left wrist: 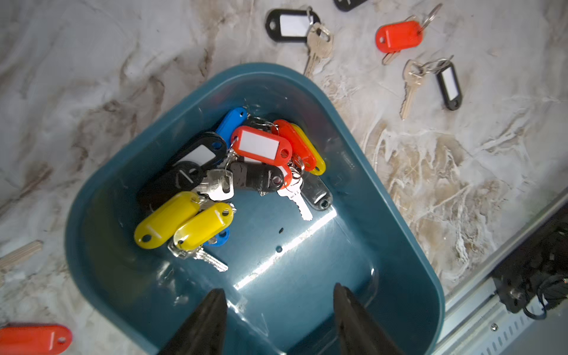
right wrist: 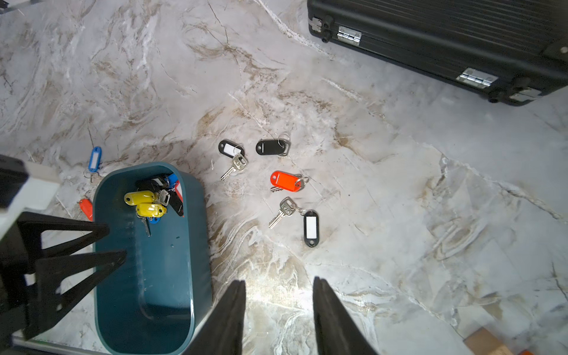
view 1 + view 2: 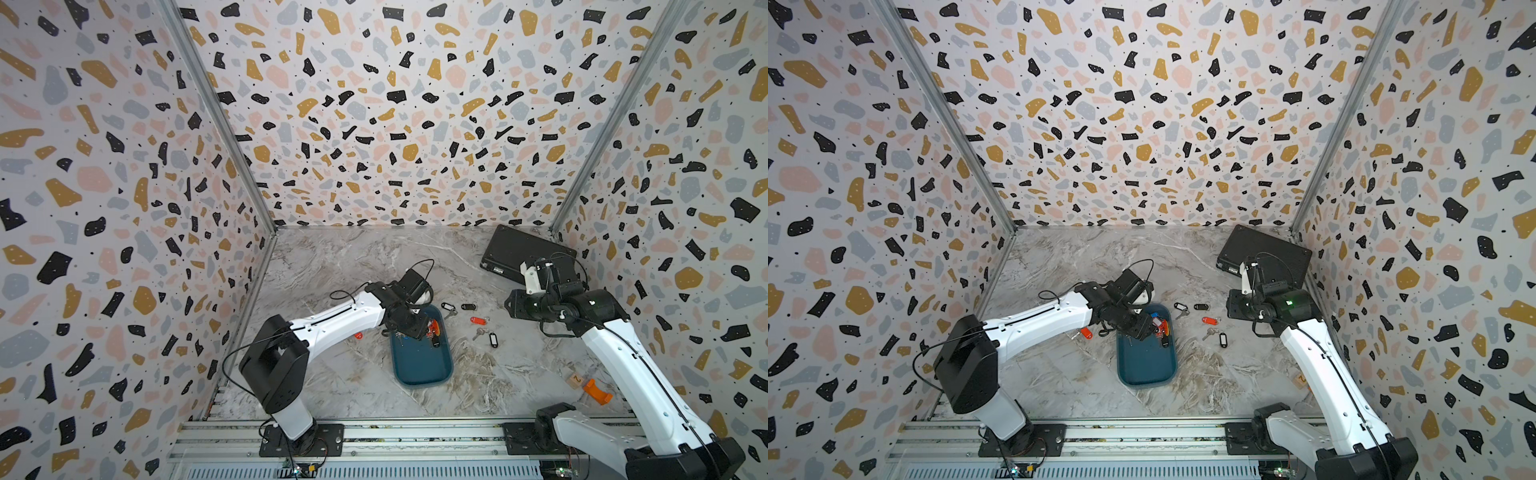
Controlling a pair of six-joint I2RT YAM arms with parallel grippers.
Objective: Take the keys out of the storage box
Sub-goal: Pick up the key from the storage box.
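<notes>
Top views: storage box [image 3: 419, 370], one, dark teal, sits mid-table on the marble table [image 3: 332, 257] with its long axis running near to far. The keys [image 3: 433, 330] are heaped at its far end. The left claw [image 3: 409, 328] hangs over that far end, its opening hidden beneath the wrist. The right claw [image 3: 534, 270] is raised well right of the box, in front of the black case [image 3: 519, 249], one, at far right. Left wrist view: the keys [image 1: 233, 172] lie piled inside the storage box [image 1: 307, 261]. Tags: yellow three, blue two, black four, red at least two; overlap bars a surer count. The left claw [image 1: 276, 307] is roughly half parted and empty, its tips over bare box floor, apart from the pile. Right wrist view: loose keys [image 2: 285, 181] lie on the table outside the box, six in all. Four are right of its far end (three black tags, one red) and two are left of it (one blue, one red). The right claw [image 2: 278, 295] is partly parted, empty, clear above bare table.
</notes>
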